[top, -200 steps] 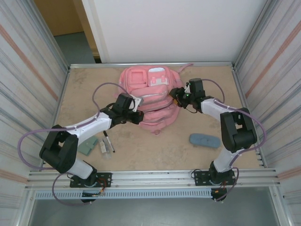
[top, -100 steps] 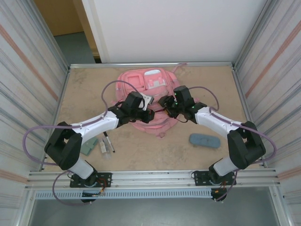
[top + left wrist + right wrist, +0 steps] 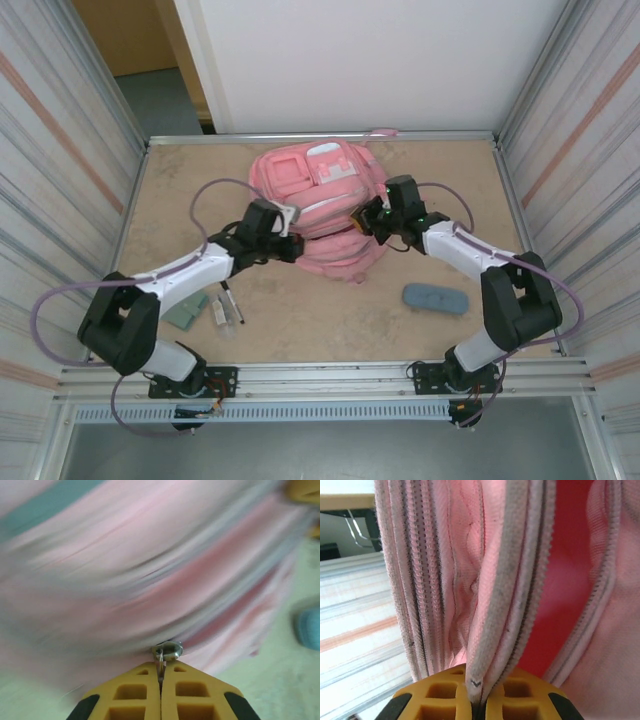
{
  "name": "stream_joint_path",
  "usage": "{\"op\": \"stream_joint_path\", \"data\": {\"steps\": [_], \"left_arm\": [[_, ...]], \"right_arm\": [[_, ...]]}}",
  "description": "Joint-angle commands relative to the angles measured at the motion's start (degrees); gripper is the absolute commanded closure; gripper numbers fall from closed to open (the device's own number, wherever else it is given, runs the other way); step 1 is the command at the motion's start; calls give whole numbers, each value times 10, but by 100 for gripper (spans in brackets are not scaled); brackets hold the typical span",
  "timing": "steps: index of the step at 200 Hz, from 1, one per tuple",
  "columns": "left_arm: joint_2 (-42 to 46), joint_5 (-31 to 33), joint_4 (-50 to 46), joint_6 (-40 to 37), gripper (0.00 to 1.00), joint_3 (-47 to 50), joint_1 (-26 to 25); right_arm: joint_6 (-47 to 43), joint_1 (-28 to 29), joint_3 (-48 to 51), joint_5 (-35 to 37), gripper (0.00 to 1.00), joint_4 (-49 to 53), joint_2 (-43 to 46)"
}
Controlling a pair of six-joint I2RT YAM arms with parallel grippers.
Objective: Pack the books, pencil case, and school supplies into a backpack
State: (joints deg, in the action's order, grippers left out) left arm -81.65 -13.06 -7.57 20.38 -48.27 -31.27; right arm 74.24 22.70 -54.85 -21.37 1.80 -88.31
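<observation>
Both hands have drawn apart since half a second ago, and the backpack (image 3: 318, 195) between them lies broader at the far middle of the bench (image 3: 320, 330). The left hand (image 3: 161, 672), at the backpack's left side, is pressed together on a small metal zip pull (image 3: 168, 651). The right hand (image 3: 478, 686), at the backpack's right side, has closed and pinches a grey zip edge (image 3: 495, 625) of the backpack. The pencil case (image 3: 435, 298) lies nearer than the backpack and to its right, apart from it. The marker (image 3: 232, 302) and grey-green block (image 3: 187, 310) lie nearer than the backpack and to its left.
</observation>
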Motion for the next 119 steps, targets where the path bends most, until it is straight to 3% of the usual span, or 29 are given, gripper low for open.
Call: {"op": "stream_joint_path", "data": {"steps": [1, 40, 100, 119], "left_arm": [[49, 35, -41, -22, 100, 37, 63], [41, 46, -54, -70, 100, 20, 104], [-120, 159, -37, -100, 100, -86, 167], [-127, 92, -32, -106, 100, -107, 170]], "right_arm": [[-43, -57, -20, -25, 100, 22, 13], [-66, -106, -44, -113, 100, 23, -4], [-79, -100, -55, -182, 100, 18, -8], [-77, -88, -60, -181, 100, 16, -9]]}}
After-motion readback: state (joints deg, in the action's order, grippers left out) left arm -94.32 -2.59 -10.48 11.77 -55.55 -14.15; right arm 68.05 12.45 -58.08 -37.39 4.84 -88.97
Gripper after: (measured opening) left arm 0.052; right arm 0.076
